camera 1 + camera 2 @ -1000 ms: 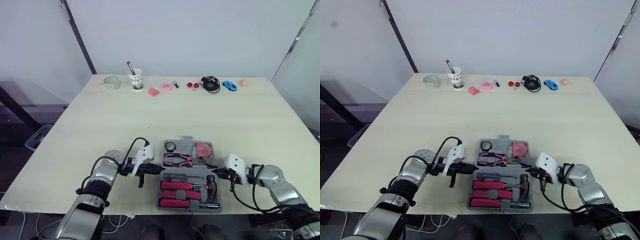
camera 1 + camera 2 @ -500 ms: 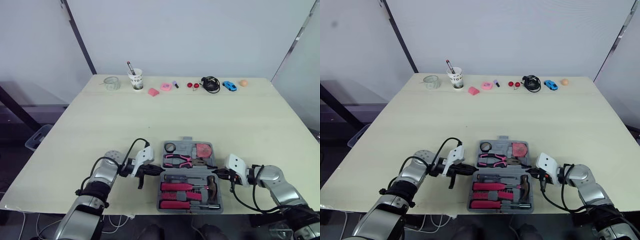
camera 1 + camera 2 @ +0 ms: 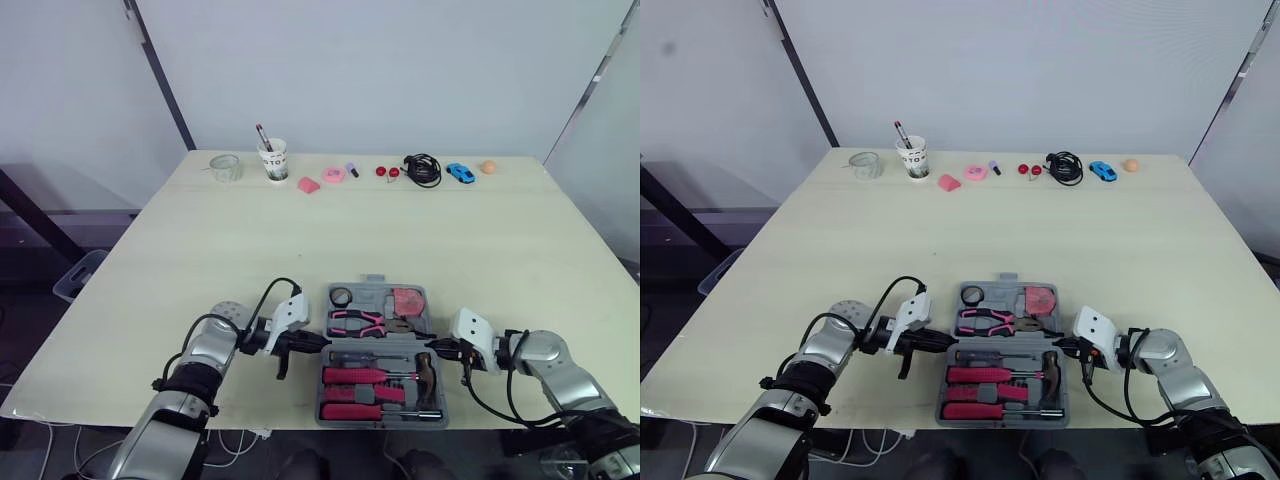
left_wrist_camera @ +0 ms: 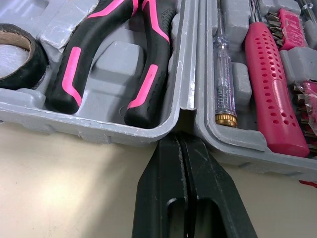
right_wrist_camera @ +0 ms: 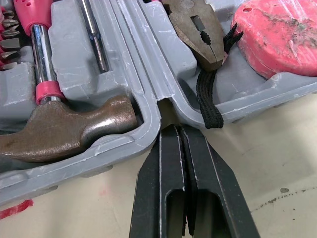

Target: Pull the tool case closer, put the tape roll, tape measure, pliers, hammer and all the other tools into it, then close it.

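At the near edge of the table [image 3: 200, 250], the open tool case [image 3: 378, 289] lies flat between the two arms, its long axis running away from the robot and its hinge line running left to right. The left gripper [image 4: 184, 144] and the right gripper [image 5: 178, 131] each have their fingers pressed together, holding nothing. Each tip sits in the hinge notch on its own side of the case, so neither arm is nearer. The near half holds the hammer [image 5: 64, 130] and a pink-handled screwdriver [image 4: 275, 89]. The far half holds the pliers [image 4: 119, 54], tape roll [image 4: 20, 57] and tape measure [image 5: 277, 34]. Loading appears complete; closing requires swinging one half over the hinge. Well beyond, a paper cup [image 3: 271, 159], black cable [image 3: 421, 168] and toy car [image 3: 459, 171] line the far edge.
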Available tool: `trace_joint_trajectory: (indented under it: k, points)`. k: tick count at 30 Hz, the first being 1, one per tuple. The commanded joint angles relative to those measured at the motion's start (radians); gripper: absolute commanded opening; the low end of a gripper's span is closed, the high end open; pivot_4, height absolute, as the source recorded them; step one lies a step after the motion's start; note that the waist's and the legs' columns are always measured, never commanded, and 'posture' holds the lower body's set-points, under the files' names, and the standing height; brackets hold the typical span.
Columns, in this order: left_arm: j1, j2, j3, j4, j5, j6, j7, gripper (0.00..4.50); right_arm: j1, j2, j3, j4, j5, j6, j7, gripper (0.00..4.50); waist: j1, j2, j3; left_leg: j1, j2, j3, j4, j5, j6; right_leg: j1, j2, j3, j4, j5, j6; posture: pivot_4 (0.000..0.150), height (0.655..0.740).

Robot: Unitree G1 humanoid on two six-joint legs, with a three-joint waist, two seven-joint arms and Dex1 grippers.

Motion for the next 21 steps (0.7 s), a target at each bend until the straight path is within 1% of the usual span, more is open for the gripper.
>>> trace_joint_trajectory:
  k: [1, 10, 14, 21]
  points:
    - [0.031, -0.028, -0.081, 0.021, 0.036, 0.005, -0.018, 0.0, 0.019, 0.0, 0.028, -0.038, 0.01, 0.002, 0.038, 0.05, 0.001, 0.0, -0.001, 0.0, 0.0, 0.0, 0.0, 0.0, 0.0, 0.0, 0.0, 0.0, 0.0, 0.0, 0.0, 0.15, 0.74]
    - [0.015, -0.027, -0.074, 0.054, 0.041, -0.011, 0.006, 0.0, 0.023, 0.003, 0.027, -0.042, 0.008, 0.002, 0.033, 0.05, 0.002, 0.001, -0.002, 0.001, 0.0, 0.0, 0.0, 0.0, 0.0, 0.001, 0.0, 0.0, 0.0, 0.0, 0.0, 0.15, 0.74]
    - [0.026, -0.02, -0.073, 0.046, 0.04, -0.013, 0.007, 0.0, 0.003, 0.016, 0.016, -0.01, -0.013, -0.03, -0.008, 0.05, 0.001, 0.001, -0.002, 0.001, 0.0, 0.0, 0.0, 0.0, 0.0, 0.001, 0.0, 0.0, 0.0, 0.0, 0.0, 0.15, 0.74]
    - [0.028, -0.007, -0.055, 0.05, 0.033, -0.024, 0.036, 0.0, -0.013, 0.024, 0.003, 0.017, -0.019, -0.058, -0.03, 0.05, -0.001, 0.001, -0.006, 0.002, 0.0, 0.0, 0.0, 0.0, 0.0, 0.001, 0.0, 0.0, 0.001, 0.0, -0.001, 0.15, 0.74]
